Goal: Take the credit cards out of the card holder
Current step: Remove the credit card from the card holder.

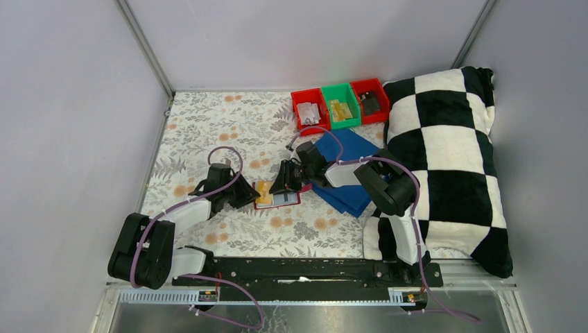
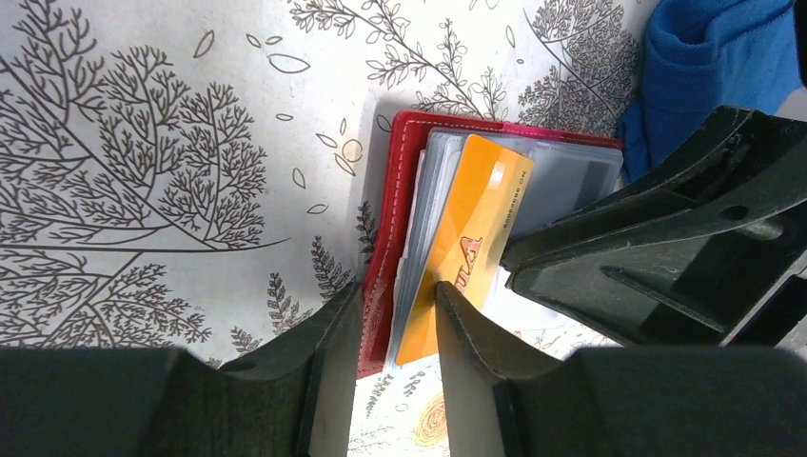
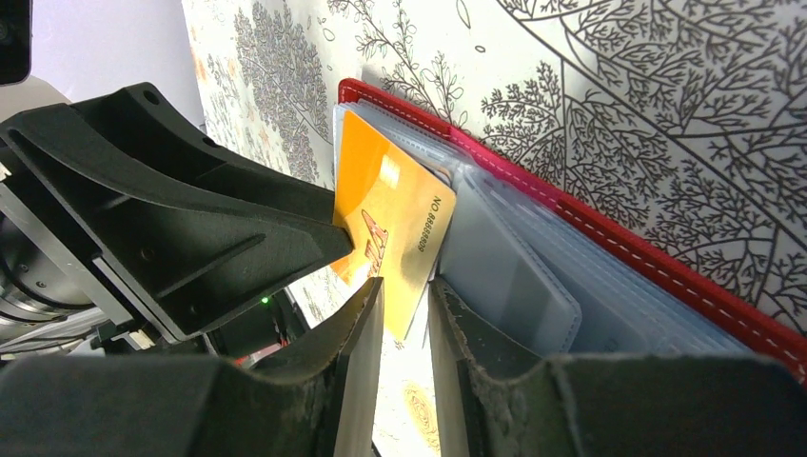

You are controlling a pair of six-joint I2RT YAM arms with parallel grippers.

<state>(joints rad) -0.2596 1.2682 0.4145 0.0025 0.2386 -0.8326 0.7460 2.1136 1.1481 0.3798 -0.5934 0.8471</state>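
My left arm lies low over the flowered cloth (image 1: 208, 125), forearm stretched forward and to the right from its base. My right arm is folded at the elbow and doubles back leftward across the blue towel (image 1: 350, 166). Both wrists tip down, and the two claws meet nearly nose to nose over the holder (image 2: 404, 181).

The holder lies open and flat on the cloth, just beside the towel, red rim outward and clear sleeves fanned up. The yellow card (image 2: 476, 219) stands tilted, partly out of the sleeves.

My right claw (image 3: 404, 290) has its jaws part open, and they straddle the card's lower edge. My left claw (image 2: 395, 305) is at the card's other end. Its jaws are partly apart and straddle the holder's red edge, the sleeve ends and the tip of the card. I cannot tell whether they press on anything.
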